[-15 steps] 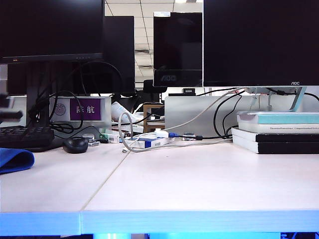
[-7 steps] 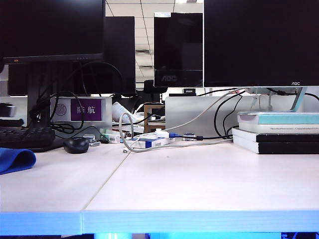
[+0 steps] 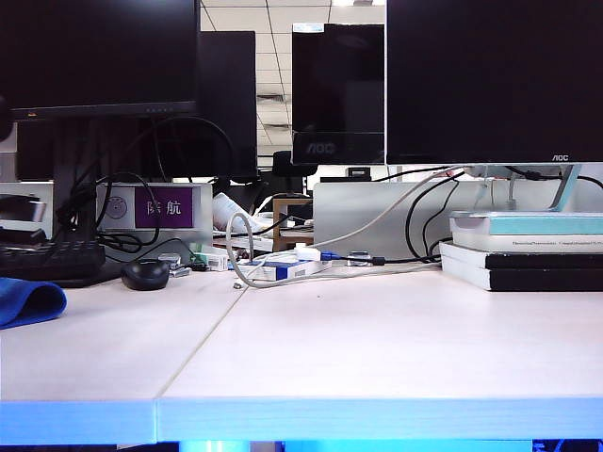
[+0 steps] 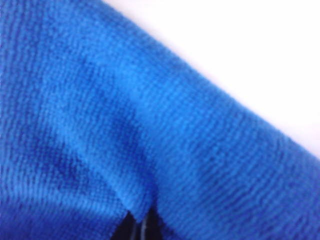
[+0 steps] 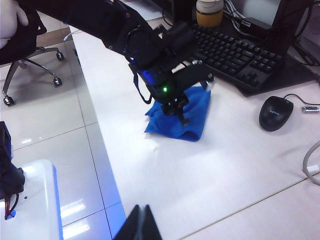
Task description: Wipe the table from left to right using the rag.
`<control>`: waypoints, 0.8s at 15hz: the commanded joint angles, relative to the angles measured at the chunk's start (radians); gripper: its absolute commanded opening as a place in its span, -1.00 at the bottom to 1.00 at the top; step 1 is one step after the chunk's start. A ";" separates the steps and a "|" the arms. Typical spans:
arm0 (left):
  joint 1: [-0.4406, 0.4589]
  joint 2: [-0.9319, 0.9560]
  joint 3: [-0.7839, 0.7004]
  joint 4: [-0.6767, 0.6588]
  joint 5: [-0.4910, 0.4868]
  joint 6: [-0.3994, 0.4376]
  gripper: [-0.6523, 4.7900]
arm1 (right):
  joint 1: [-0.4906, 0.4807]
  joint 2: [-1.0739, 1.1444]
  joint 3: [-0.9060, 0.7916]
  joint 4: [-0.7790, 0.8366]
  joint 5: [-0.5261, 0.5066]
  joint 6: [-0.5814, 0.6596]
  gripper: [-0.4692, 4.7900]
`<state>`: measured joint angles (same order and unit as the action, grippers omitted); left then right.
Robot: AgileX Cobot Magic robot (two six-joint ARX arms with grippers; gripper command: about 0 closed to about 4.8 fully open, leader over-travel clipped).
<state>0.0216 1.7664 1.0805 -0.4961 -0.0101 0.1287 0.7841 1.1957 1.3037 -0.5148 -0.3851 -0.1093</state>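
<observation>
On the table [image 5: 210, 165], left gripper [image 5: 181, 111] pinches rag [image 5: 180, 120]

Left gripper [image 5: 181, 111] and right gripper [image 5: 142, 220], jaws closed

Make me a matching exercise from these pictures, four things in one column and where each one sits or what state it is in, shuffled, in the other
1. rag
2. mouse
3. books
4. left gripper

A. stacked at the table's far right
B. shut on the blue cloth
C. bunched at the table's left edge
D. black, beside the keyboard

Pairs: 1-C, 2-D, 3-A, 4-B
</observation>
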 commanded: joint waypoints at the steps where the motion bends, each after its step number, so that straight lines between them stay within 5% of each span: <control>1: -0.099 0.037 -0.027 -0.153 0.079 0.032 -0.78 | 0.001 -0.002 0.005 0.011 0.002 0.004 -0.84; 12: -0.285 0.036 -0.027 -0.249 0.161 0.055 -0.78 | 0.001 -0.003 0.005 0.010 0.006 0.004 -0.84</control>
<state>-0.2420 1.7611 1.0904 -0.5869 0.0475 0.1833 0.7841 1.1957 1.3037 -0.5148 -0.3817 -0.1093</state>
